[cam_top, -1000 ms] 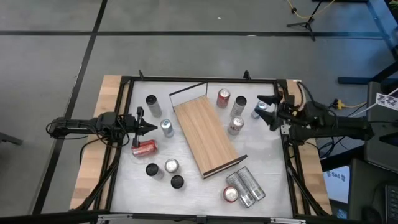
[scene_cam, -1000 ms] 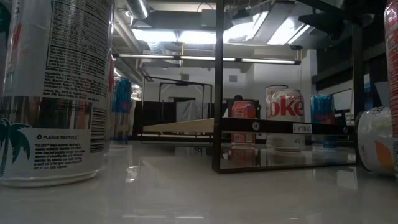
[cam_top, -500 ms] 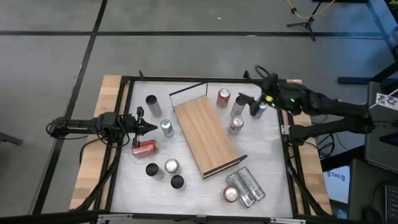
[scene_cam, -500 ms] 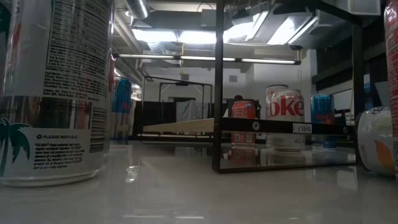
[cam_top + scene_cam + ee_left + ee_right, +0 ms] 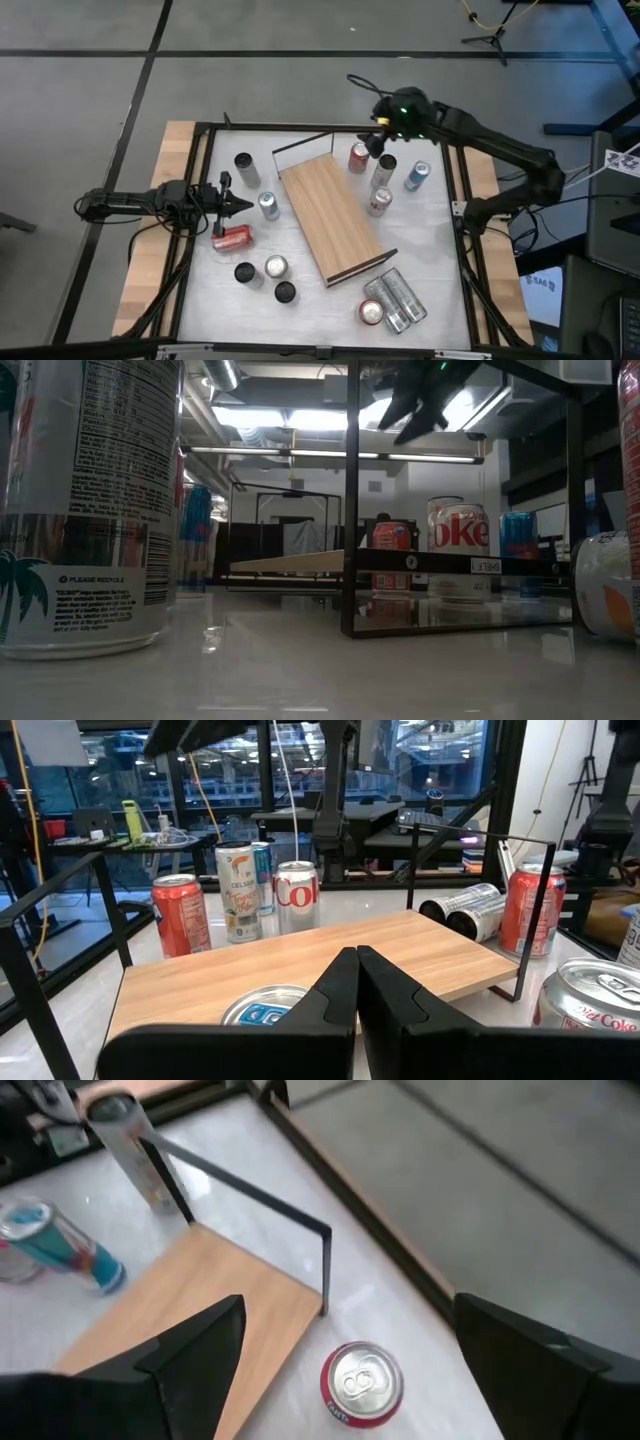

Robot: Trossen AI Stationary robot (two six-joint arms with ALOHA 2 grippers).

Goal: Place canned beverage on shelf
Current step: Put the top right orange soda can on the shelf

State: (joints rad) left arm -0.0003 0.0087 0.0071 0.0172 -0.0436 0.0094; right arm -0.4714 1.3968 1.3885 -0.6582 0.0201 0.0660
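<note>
The shelf (image 5: 333, 215) is a light wooden board lying on the white table, with a thin black rail (image 5: 240, 1180) at its far end. Beside that far end stands an upright red can (image 5: 359, 157) (image 5: 361, 1380). My right gripper (image 5: 372, 143) (image 5: 350, 1308) hovers open above it, tilted downward, with a finger on either side and touching nothing. It also shows high up in the low view (image 5: 420, 395). My left gripper (image 5: 243, 205) (image 5: 357, 960) waits shut and level at the table's left side, pointing at the shelf (image 5: 300, 945).
A silver can (image 5: 386, 168), a blue can (image 5: 417, 176) and a Diet Coke can (image 5: 378, 202) stand right of the shelf. Several more cans stand left of it, and a red one (image 5: 232, 238) lies on its side. Some lie near the front right (image 5: 392, 298).
My right gripper has swung up from the table's right edge toward the far edge and left. It has tipped downward and now hangs over the red can by the shelf's far end, and it has stayed open. The cans and the shelf have not moved.
</note>
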